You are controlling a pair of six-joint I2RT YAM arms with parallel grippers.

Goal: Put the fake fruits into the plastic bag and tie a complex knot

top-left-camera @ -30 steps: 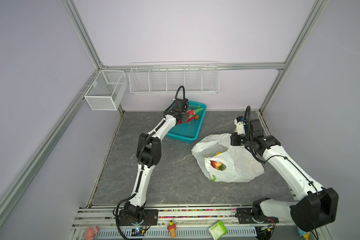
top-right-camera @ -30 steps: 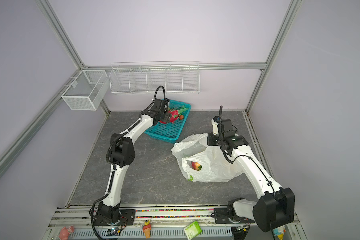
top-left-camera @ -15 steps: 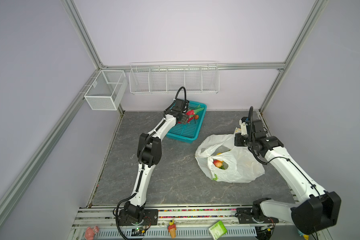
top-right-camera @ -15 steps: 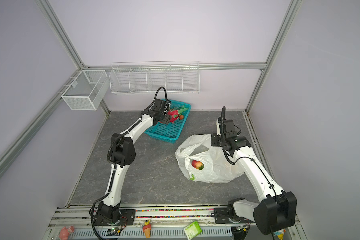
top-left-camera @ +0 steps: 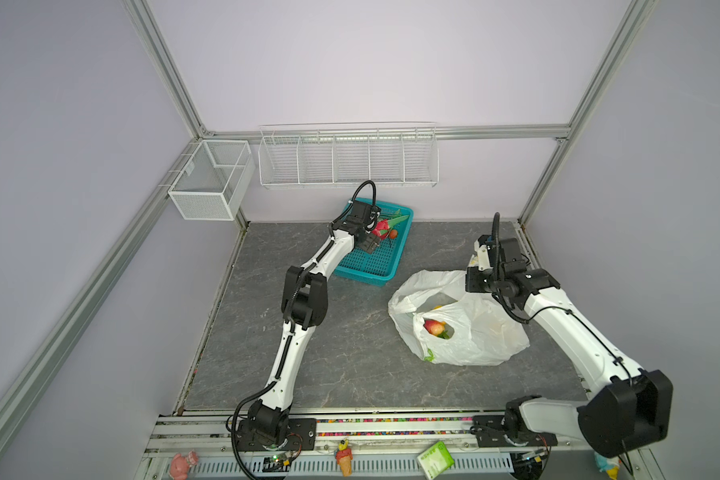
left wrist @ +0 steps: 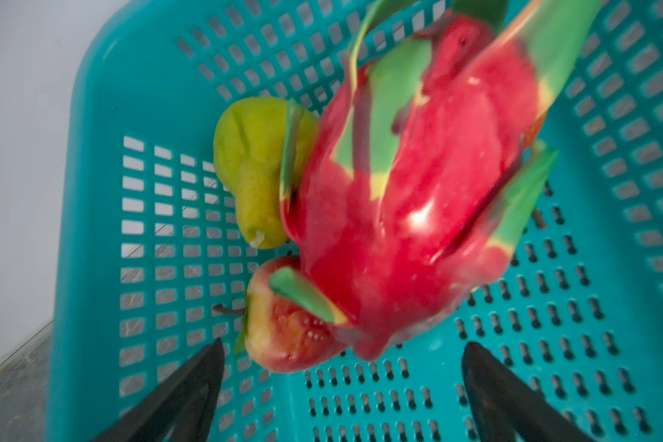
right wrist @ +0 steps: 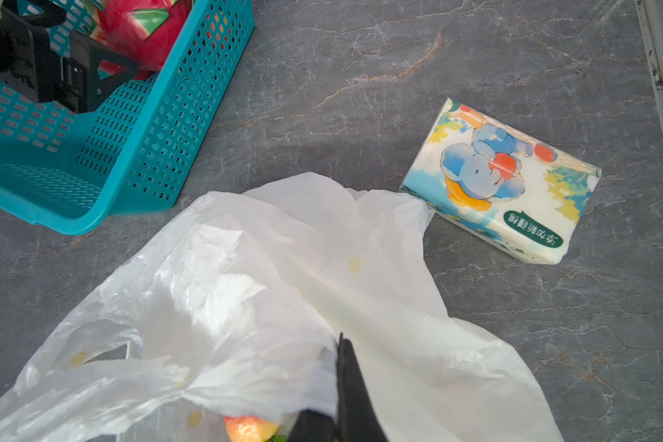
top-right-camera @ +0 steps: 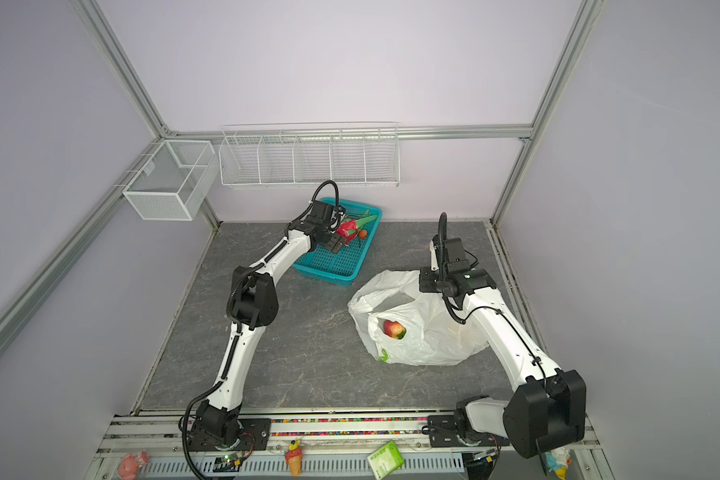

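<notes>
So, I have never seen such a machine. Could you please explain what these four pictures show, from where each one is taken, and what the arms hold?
These are two white robot arms, left and right, on a grey table. Two pictures look down from above, almost identically; the other two come from a camera on each wrist. The left fingers stand open over a teal basket with a dragon fruit, a green fruit and a red fruit, holding nothing. The right fingers are shut on the plastic bag, which already holds a red-yellow fruit. A cartoon-printed packet lies beside the bag.
</notes>
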